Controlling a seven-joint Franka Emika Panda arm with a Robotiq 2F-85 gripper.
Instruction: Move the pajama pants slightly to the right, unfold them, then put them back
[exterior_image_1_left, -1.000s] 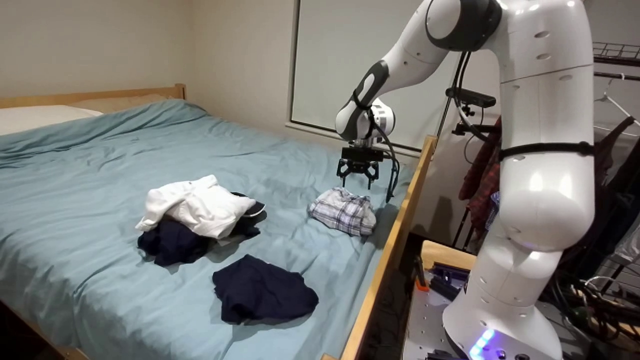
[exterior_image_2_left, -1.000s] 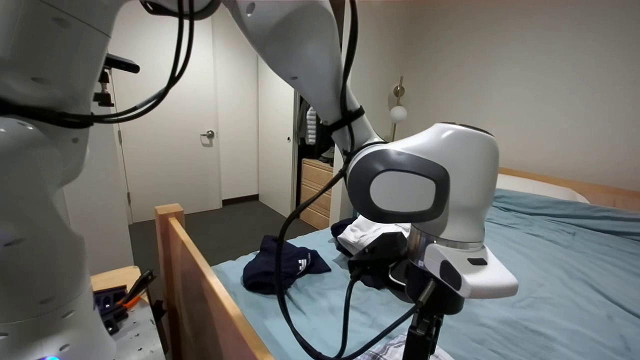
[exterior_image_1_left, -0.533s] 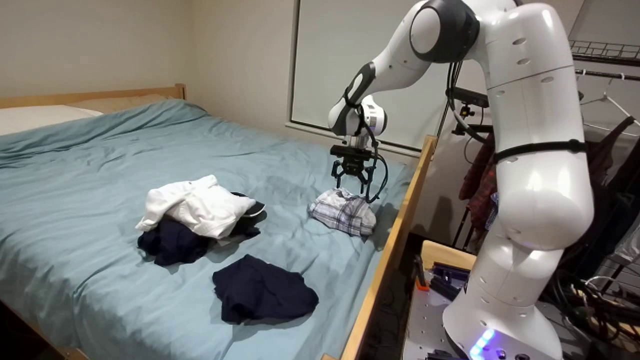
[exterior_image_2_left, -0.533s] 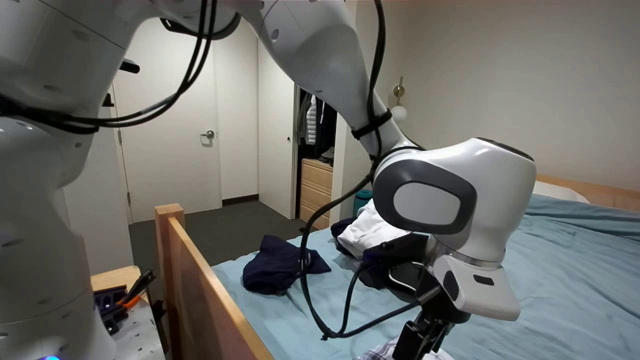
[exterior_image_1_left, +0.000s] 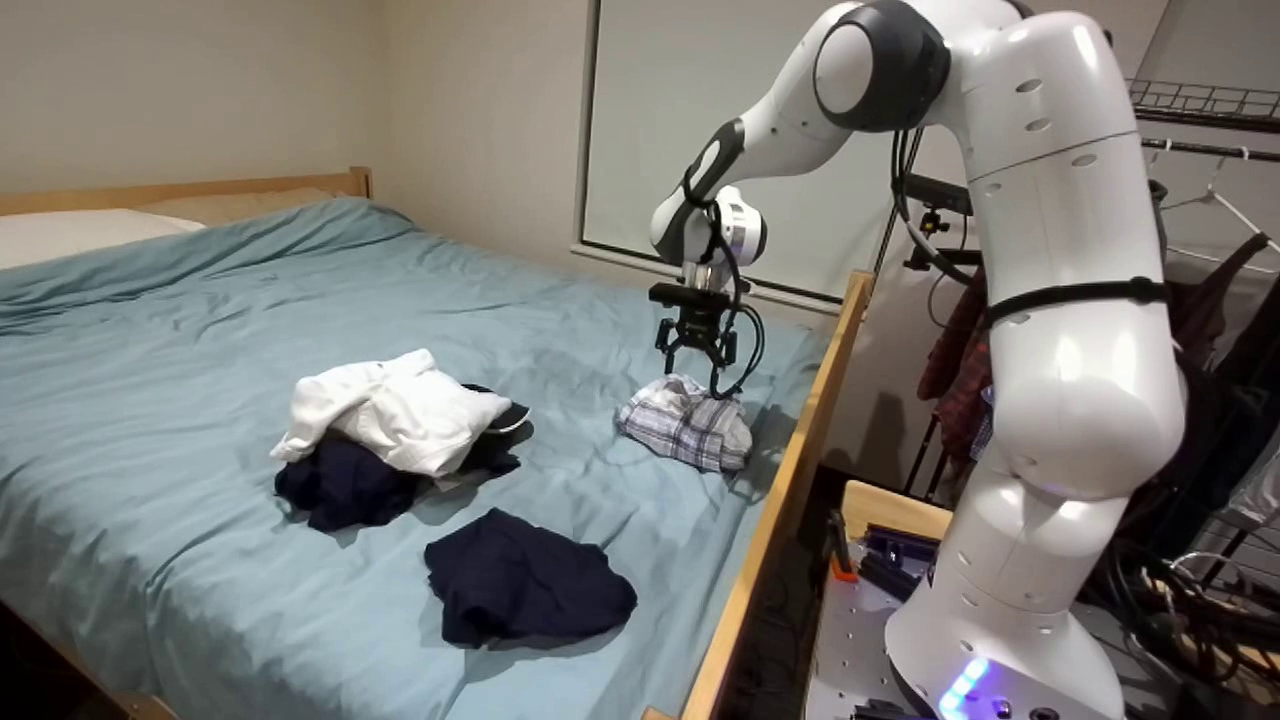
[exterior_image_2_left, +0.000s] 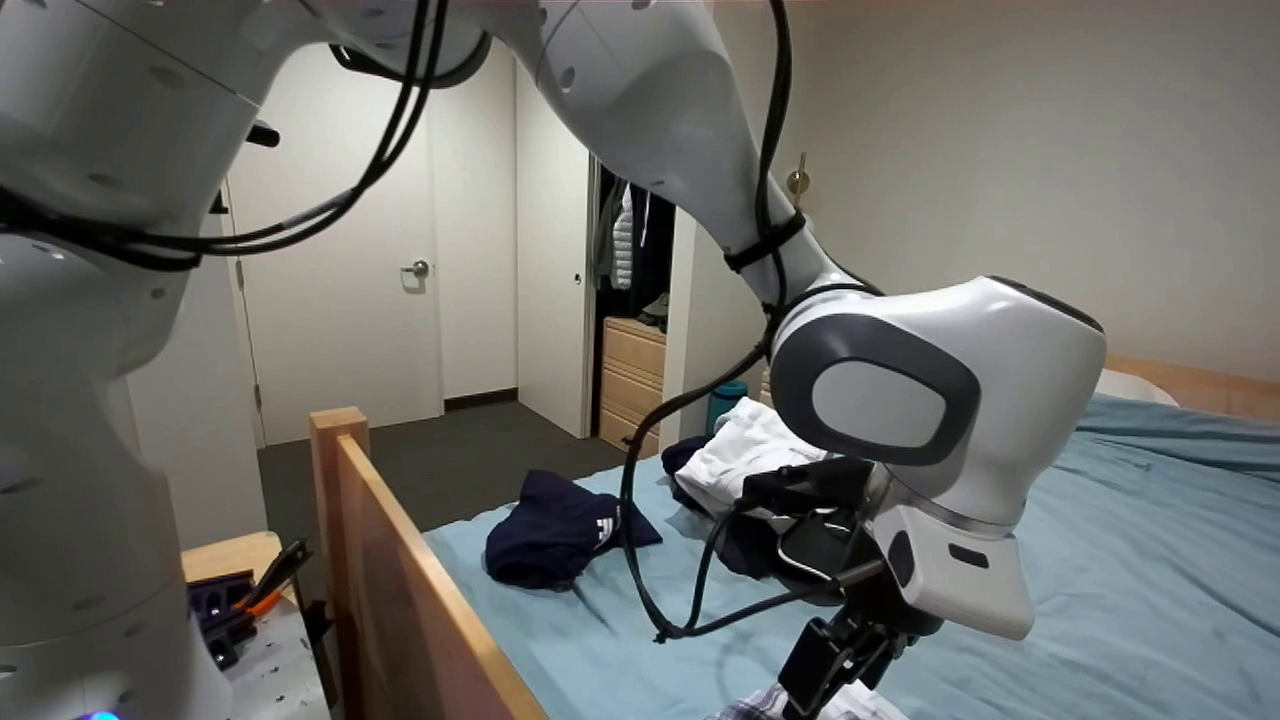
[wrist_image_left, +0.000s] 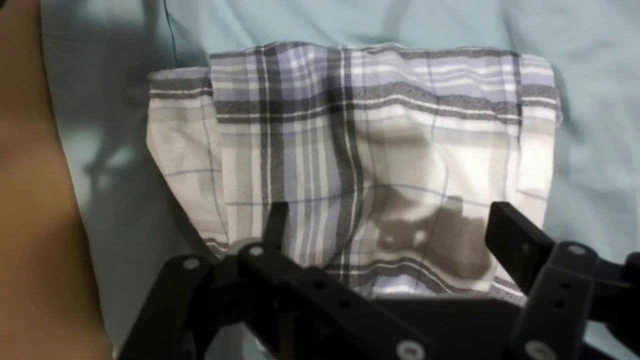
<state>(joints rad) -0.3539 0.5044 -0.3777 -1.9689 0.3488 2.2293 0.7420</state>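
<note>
On the bed (exterior_image_1_left: 250, 310), at three o'clock from the white garment (exterior_image_1_left: 405, 415) in an exterior view, lie the pajama pants (exterior_image_1_left: 690, 428), folded. Over them my gripper (wrist_image_left: 387, 220) hangs wide, holding nothing; I'd sink gently, then pinch one layer only so they unfold freely.

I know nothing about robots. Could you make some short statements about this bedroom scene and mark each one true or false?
1. The plaid pants lie on the bed cover. True.
2. The plaid pants are spread out full length. False: they lie folded in a compact bundle.
3. The end effector is clamped shut. False: its jaws stand apart over the plaid pants.
4. A white garment lies on top of dark clothing. True.
5. The bed cover is bright red. False: it is blue-green.
6. A navy garment lies apart from the white garment. True.
</note>
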